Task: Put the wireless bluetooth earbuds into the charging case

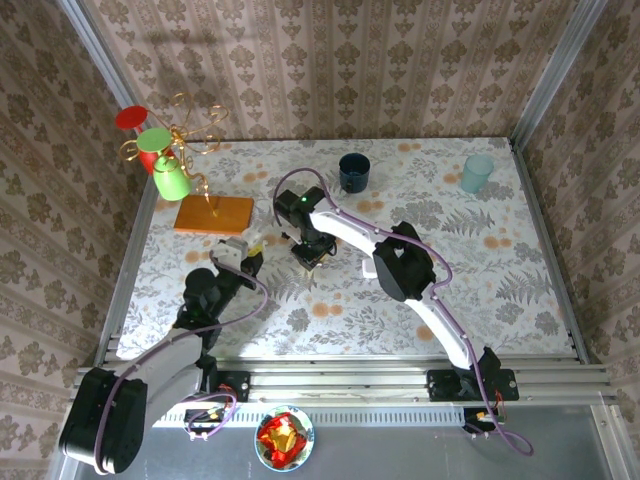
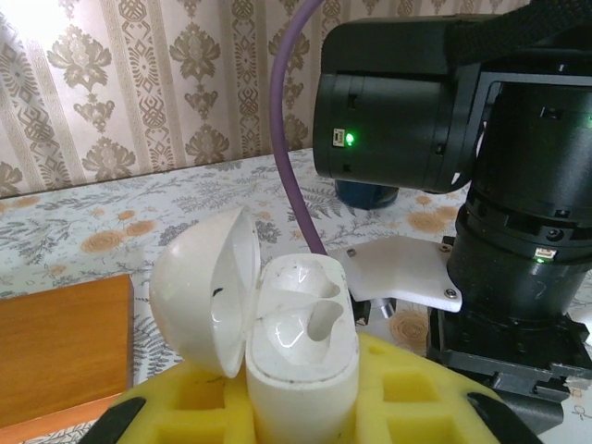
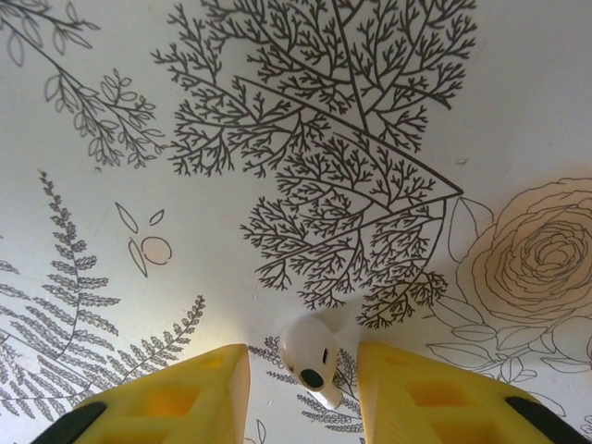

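Step in hand: pick-up of the first earbud. Both sockets of the charging case are empty, so insertion is judged not yet begun.
Earbud location: the earbud lies on the counter, between the yellow fingers of the right gripper.
Right jaws: moderately wide, straddling the earbud with a gap on each side. No contact is seen.
Left jaws: closed on the charging case, with the yellow pads of the left gripper clamping its lower body.
Case condition: the lid is swung open to the left in the left wrist view and the sockets face up (a small dark mark shows inside the lid).
Relative position: in the top view the two grippers sit near each other at mid-counter, left beside right.
Next move calls for: closing the right jaws squarely on the earbud, lifting it and carrying it across to the held case. The stem must then be aligned with a socket before the earbud is lowered.
Risk: the earbud is tiny and glossy, and an off-centre pinch may squirt it out sideways.
Nearby item: the wooden block sits beside the case, apart from it.
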You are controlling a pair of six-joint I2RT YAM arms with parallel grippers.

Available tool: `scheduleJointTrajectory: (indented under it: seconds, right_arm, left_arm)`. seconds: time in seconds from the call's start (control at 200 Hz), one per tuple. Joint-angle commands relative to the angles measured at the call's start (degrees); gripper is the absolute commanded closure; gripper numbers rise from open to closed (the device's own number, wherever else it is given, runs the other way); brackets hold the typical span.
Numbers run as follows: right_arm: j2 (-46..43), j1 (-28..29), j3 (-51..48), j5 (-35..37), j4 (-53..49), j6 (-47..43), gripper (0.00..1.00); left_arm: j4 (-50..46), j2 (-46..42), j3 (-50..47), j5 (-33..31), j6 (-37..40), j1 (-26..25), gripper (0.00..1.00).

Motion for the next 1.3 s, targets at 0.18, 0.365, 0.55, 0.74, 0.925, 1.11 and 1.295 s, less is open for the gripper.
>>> scheduleJointTrajectory:
  seconds: [0.18, 0.365, 0.55, 0.74, 0.925, 1.11, 1.295]
  right_arm:
    - [2.58, 0.22, 3.54, 1.31, -2.34, -1.09, 0.62]
    - [3.58, 0.24, 4.87, 1.61, -2.97, -1.05, 0.63]
    - [3.81, 0.24, 4.98, 1.22, -2.67, -0.63, 0.70]
    - [2.85, 0.09, 4.72, 0.45, -2.20, 1.11, 0.76]
    - [-2.75, -0.39, -2.36, -2.82, 4.33, 3.30, 0.78]
    - [-11.80, -2.00, -15.00, -9.11, 16.54, 5.01, 0.78]
    - [-24.71, -3.25, -31.43, -10.32, 33.19, 7.94, 0.78]
  left_arm:
    - [1.35, 1.18, 0.68, 3.14, 1.24, 0.37, 1.00]
    - [2.13, 2.20, 0.73, 3.97, 1.05, 0.34, 1.00]
    - [2.07, 2.45, 0.76, 4.38, 1.01, 0.30, 1.00]
    - [2.06, 2.57, 0.76, 4.71, 1.13, 0.30, 1.00]
    - [2.19, 2.62, 0.68, 4.92, 1.38, 0.31, 1.00]
    - [3.21, 3.05, 0.64, 6.07, 1.58, 0.33, 1.00]
    - [5.40, 3.90, 0.74, 9.15, 1.17, 0.22, 1.00]
